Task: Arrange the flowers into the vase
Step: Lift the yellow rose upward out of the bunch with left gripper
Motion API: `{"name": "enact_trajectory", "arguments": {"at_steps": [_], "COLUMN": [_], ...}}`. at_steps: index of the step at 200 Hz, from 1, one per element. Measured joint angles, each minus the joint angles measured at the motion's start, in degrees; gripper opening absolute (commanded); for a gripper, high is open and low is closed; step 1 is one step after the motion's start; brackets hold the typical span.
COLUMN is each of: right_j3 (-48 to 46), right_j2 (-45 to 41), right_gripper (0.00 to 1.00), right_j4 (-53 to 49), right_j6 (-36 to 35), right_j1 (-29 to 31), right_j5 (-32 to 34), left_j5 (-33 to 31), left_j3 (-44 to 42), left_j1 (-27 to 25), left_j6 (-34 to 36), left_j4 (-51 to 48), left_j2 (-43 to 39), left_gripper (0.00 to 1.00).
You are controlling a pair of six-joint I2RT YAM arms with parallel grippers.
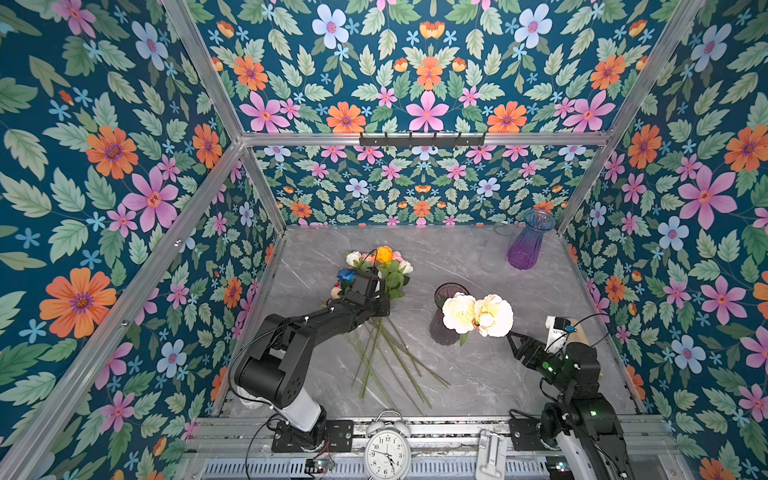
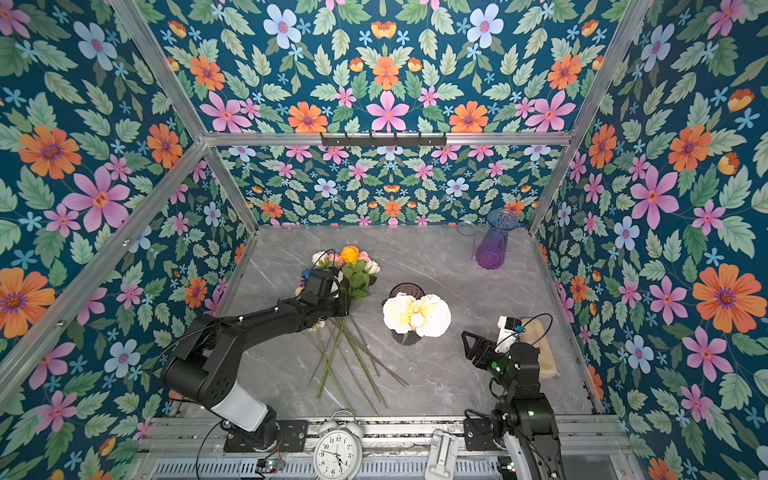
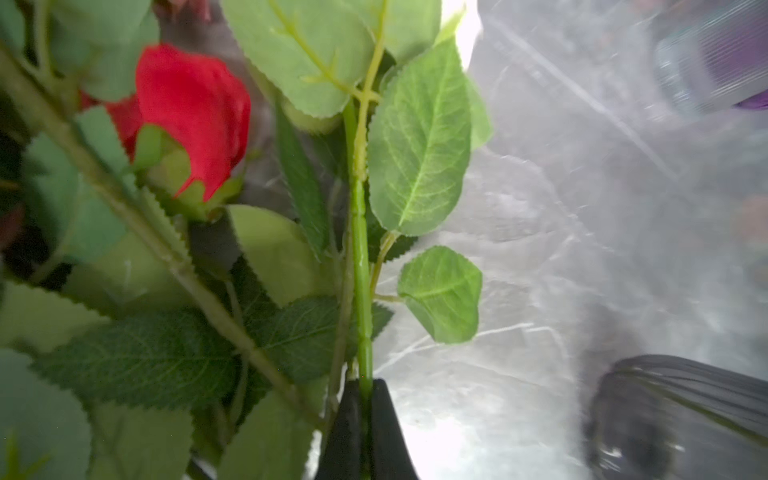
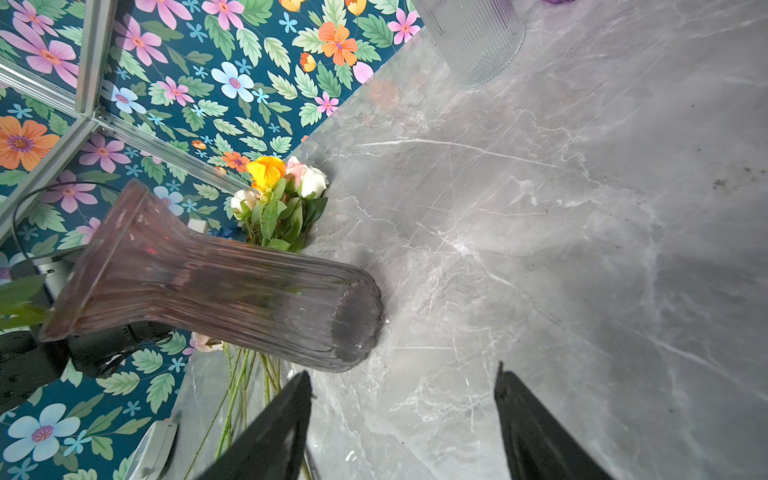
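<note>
My left hand is clamped tight on one green stem, among the leaves of the heap of loose flowers. The heap lies on the tabletop at about nine o'clock from the dark vase. That vase stands near the middle and already carries two big cream blooms. My right hand hangs with its jaws apart at roughly four o'clock of the vase, near it but holding nothing.

What worries me is the tangle. Leaves from neighbouring stems and a red rose crowd right against the stem I've gripped, so I judge a lift could drag others along or scatter the heap. The stem is thin and looks smooth, and the head's weight may make it swivel in the grip. The cream blooms hang over part of the vase mouth, so the stem end could catch on them. With nothing steadying the vase, a sideways push might tip it.
</note>
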Motion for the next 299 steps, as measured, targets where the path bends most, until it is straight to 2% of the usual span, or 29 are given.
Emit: {"name": "enact_trajectory", "arguments": {"at_steps": [80, 132, 190, 224, 248, 299], "right_j3": [0.00, -0.02, -0.02, -0.11, -0.13, -0.13], "right_j2": [-0.33, -0.59, -1.53, -2.03, -2.05, -2.40], "right_gripper": [0.71, 0.72, 0.72, 0.72, 0.72, 0.72], "right_j4": [-0.04, -0.15, -0.24, -0.28, -0.61, -0.98], "right_j6": [0.00, 0.02, 0.02, 0.02, 0.02, 0.02], "right_j1": [0.00, 0.00, 0.00, 0.00, 0.00, 0.00], "right_j5": [0.22, 0.20, 0.20, 0.20, 0.20, 0.20], "left_j5": [6.97, 9.49, 20.44, 23.30, 23.87, 25.11], "left_j3": [0.35, -2.99, -5.38, -4.39, -0.70, 9.55], "left_j1": [-0.02, -0.07, -0.02, -0.02, -0.04, -0.07], "left_j6": [-4.63, -7.67, -15.43, -20.96, -23.61, -25.68], "left_j4": [6.73, 14.56, 38.07, 55.63, 65.35, 75.03], "left_j2": [-20.20, -26.51, -24.26, -22.25, -20.76, -15.65], "left_gripper": [0.07, 0.12, 0.14, 0.16, 0.17, 0.14]}}
